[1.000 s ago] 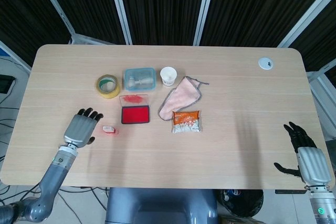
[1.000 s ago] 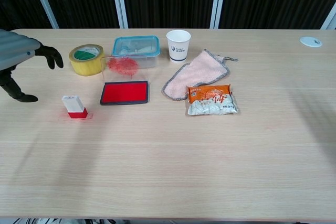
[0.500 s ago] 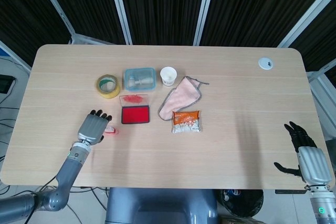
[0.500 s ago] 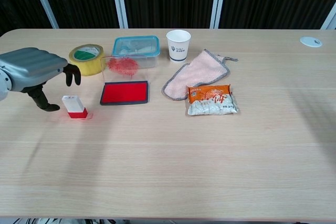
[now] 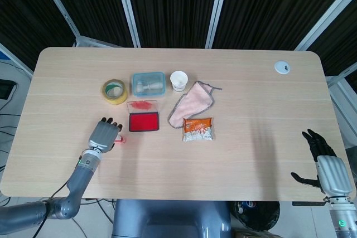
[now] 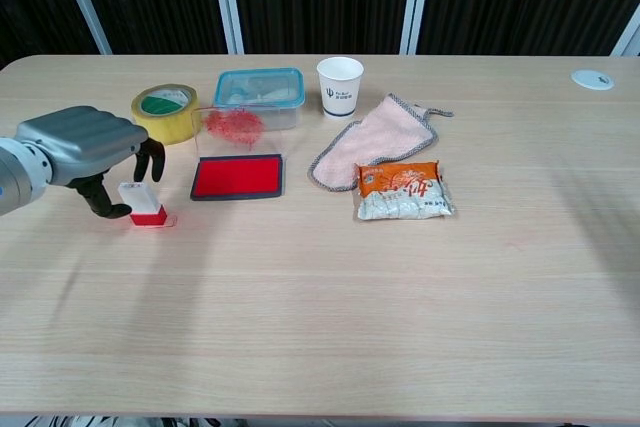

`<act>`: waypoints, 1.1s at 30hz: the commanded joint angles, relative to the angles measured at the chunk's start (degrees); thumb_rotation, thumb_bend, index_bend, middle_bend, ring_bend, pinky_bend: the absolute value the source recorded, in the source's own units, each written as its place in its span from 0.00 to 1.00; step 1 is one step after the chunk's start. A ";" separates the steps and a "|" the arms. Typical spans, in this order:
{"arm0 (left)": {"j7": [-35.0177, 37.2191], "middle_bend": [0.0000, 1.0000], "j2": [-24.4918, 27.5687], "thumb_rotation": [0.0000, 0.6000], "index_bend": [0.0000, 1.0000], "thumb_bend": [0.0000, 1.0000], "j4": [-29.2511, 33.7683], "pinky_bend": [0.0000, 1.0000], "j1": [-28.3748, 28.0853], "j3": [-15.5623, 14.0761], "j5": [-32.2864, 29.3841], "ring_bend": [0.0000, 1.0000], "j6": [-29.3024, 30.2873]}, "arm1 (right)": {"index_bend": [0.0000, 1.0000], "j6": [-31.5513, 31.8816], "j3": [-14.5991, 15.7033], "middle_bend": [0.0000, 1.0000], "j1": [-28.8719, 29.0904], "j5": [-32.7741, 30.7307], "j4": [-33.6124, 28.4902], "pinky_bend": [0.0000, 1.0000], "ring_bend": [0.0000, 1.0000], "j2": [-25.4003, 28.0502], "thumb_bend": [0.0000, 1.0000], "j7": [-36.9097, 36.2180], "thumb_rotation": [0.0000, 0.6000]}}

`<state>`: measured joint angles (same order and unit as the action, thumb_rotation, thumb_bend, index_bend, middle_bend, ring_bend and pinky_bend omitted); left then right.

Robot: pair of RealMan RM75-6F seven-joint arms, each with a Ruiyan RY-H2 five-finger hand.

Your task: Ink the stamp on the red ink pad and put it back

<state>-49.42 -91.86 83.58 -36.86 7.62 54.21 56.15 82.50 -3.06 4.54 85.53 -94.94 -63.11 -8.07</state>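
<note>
The stamp point(image 6: 145, 203), white with a red base, stands upright on the table left of the red ink pad point(image 6: 238, 176). My left hand point(image 6: 85, 147) reaches over it, with the thumb beside its left face and the fingers point(image 6: 152, 160) curled above and behind its top, not closed on it. In the head view the left hand point(image 5: 104, 135) covers most of the stamp point(image 5: 121, 138), and the ink pad point(image 5: 144, 122) lies just to the right. My right hand point(image 5: 324, 161) hangs open over the table's front right corner, holding nothing.
The pad's clear lid point(image 6: 232, 125) with red smears leans behind the pad. A yellow tape roll point(image 6: 165, 113), a blue-rimmed container point(image 6: 260, 89), a paper cup point(image 6: 340, 86), a pink cloth point(image 6: 370, 137) and a snack packet point(image 6: 405, 191) lie further back and right.
My left hand has moved right across the table and lowered over the stamp, its thumb and fingers now on either side of it. The right hand has stayed still.
</note>
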 commanded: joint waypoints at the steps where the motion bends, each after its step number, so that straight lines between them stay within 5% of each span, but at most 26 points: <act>1: 0.23 0.41 -0.47 1.00 0.39 0.26 -0.72 0.27 -0.44 -0.43 -0.45 0.20 -0.07 | 0.00 -0.02 -0.01 0.00 0.00 -0.04 -0.02 0.18 0.00 0.00 0.12 -0.03 1.00; 33: 3.33 0.46 -2.22 1.00 0.45 0.32 -4.02 0.27 -2.52 -3.24 -1.18 0.22 0.68 | 0.00 -0.05 -0.04 0.00 -0.03 -0.13 -0.09 0.18 0.00 0.01 0.13 -0.10 1.00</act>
<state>-46.13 -94.07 79.60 -39.36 4.42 53.00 56.82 82.46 -3.10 4.52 85.40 -95.03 -63.10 -8.17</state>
